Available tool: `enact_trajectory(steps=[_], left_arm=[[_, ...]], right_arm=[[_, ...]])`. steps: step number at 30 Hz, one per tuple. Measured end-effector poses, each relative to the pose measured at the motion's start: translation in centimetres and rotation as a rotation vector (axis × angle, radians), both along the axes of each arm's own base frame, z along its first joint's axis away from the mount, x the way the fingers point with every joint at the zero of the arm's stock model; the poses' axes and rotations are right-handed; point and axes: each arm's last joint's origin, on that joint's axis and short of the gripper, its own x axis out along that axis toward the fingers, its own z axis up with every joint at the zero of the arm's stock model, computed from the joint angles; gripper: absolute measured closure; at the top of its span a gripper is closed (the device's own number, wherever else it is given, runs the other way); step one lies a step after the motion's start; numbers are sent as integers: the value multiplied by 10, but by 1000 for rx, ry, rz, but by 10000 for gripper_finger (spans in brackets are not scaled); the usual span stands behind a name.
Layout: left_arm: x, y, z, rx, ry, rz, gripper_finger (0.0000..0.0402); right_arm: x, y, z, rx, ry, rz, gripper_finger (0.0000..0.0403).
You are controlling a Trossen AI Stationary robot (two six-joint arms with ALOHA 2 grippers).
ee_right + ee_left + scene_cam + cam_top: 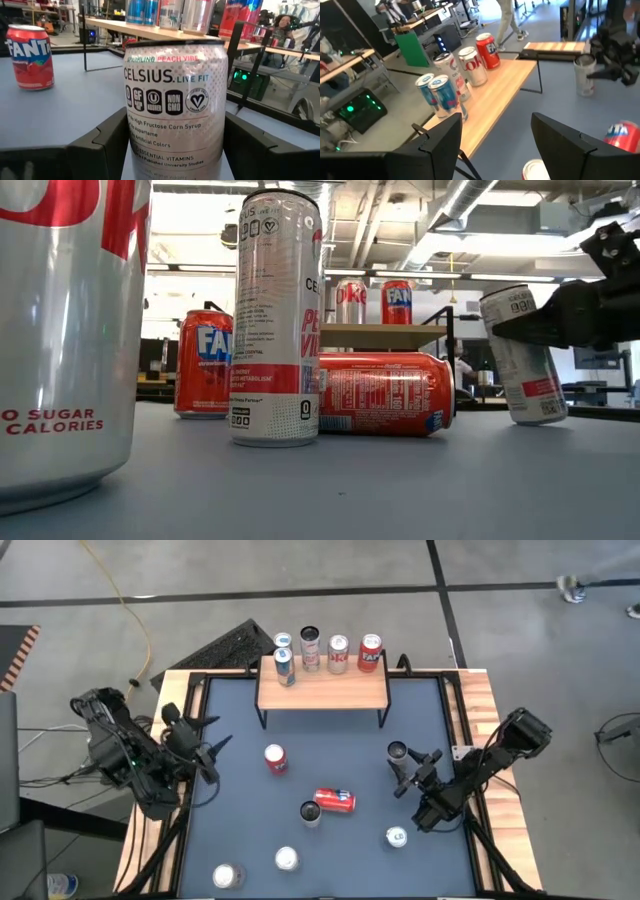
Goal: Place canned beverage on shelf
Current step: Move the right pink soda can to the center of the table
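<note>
- The Celsius can (175, 105) sits between the two fingers of the right tool (403, 772), held near its upper part. In the low view this can (522, 355) leans, its long axis tilted off vertical, its base at or just above the counter (350, 740) — I cannot tell which.
- Its top opening faces upward in the high view (398, 751); whether it is sealed or what it contains cannot be told.
- The right tool is closed around this slim can, on the right part of the counter, below the shelf's right end.
- The shelf (322, 690) stands at the far edge of the counter, its wooden top lengthwise along that edge, on thin black legs.
- Along its back edge stand five upright cans: two blue ones (285, 664) at the left, a tall silver one (310, 646), a Diet Coke (338, 653) and a red Fanta (370, 652).
- The front strip of the shelf top is bare wood.
- On the counter a red can (335, 800) lies on its side, long axis across the counter, touching or just beside an upright slim can (311, 813).
- A red Fanta can (275, 758) stands upright nearer the shelf.
- Three more silver-topped cans (287, 859) stand near the front edge.
- The left tool (207, 755) hangs at the counter's left edge, fingers about half open, holding nothing.
</note>
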Motion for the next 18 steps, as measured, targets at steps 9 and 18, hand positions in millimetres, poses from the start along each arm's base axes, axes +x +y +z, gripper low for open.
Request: enact_trajectory(steps=[9,18], left_arm=[[33,-13,-17,75,162,20,135],[51,-14,-27,144,213,71,123]], right_arm=[[-1,2,-1,44,33,3,131],[8,10,10,41,144,1,131]])
